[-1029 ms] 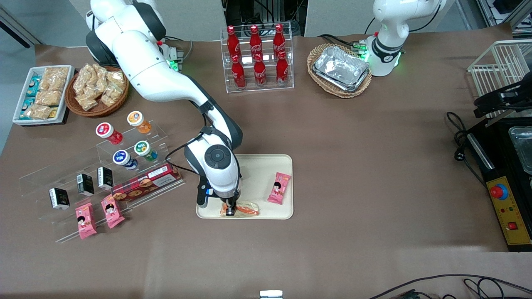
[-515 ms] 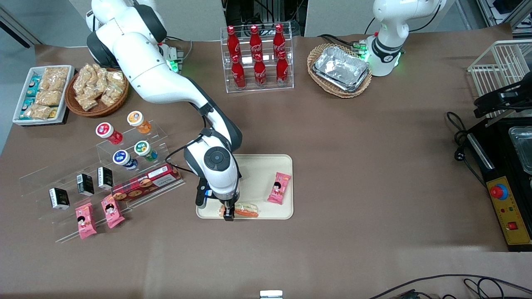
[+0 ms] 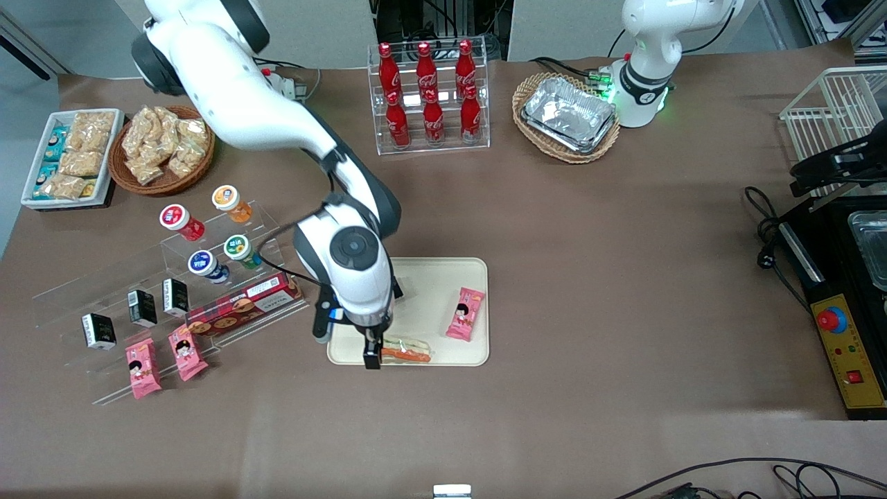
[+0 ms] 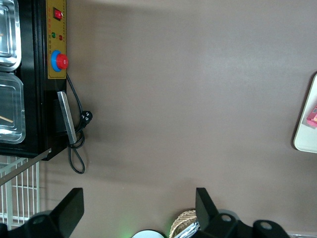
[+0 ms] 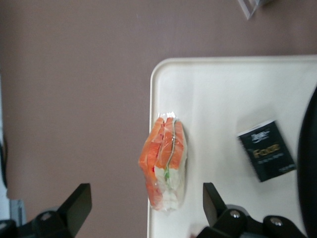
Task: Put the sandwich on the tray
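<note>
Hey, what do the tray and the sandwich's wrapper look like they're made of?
The tray: likely matte cream plastic or moulded pulp, with an even, dull surface and a soft rim. The sandwich wrapper: thin clear plastic film, glossy and crinkled. The pincer hangs open above it.

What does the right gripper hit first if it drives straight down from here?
Likely the sandwich: the gripper hangs open above it, and it lies at the tray rim nearest the front camera. Depth is unclear.

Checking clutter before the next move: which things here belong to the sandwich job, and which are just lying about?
Job: sandwich, lying on the tray's rim nearest the front camera; open gripper above it.
Lying about: pink snack packet and black box on the tray, cola bottles.
</note>
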You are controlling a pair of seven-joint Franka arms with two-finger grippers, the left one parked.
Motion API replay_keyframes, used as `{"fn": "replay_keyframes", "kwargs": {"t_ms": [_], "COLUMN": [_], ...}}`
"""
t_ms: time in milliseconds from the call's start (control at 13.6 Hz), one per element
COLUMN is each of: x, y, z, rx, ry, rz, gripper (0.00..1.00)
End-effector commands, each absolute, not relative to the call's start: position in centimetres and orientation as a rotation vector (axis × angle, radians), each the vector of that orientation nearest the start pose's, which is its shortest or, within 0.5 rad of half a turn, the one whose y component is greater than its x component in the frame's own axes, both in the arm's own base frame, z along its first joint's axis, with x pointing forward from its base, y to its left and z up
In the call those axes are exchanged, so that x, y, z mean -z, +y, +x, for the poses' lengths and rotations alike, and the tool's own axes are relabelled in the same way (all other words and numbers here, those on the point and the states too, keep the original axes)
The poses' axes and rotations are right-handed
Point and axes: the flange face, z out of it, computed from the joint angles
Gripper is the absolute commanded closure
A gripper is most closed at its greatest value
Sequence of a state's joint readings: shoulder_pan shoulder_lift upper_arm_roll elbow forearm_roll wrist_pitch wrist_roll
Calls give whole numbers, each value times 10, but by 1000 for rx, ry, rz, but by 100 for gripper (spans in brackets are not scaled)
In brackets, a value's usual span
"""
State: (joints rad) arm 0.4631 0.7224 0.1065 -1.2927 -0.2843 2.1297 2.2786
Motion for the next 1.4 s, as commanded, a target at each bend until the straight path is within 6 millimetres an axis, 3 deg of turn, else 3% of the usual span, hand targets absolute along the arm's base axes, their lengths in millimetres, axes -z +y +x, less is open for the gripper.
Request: {"fn": "replay_keyframes", "kwargs": {"t_ms": [0,221,441,662,956,1324], "x": [-398,-433,-462,-479,-505,-547], "y": [341,292,226,148,79,20], "z": [642,642,647,647,629,586], "rx": [239,256,169,-2,-5,-94], "ry": [2058,1917,1577,1201,815,345], "rz": [-2327,-2487,-2809,-2942,-3060,-3168], "gripper": [0,0,0,0,0,0]}}
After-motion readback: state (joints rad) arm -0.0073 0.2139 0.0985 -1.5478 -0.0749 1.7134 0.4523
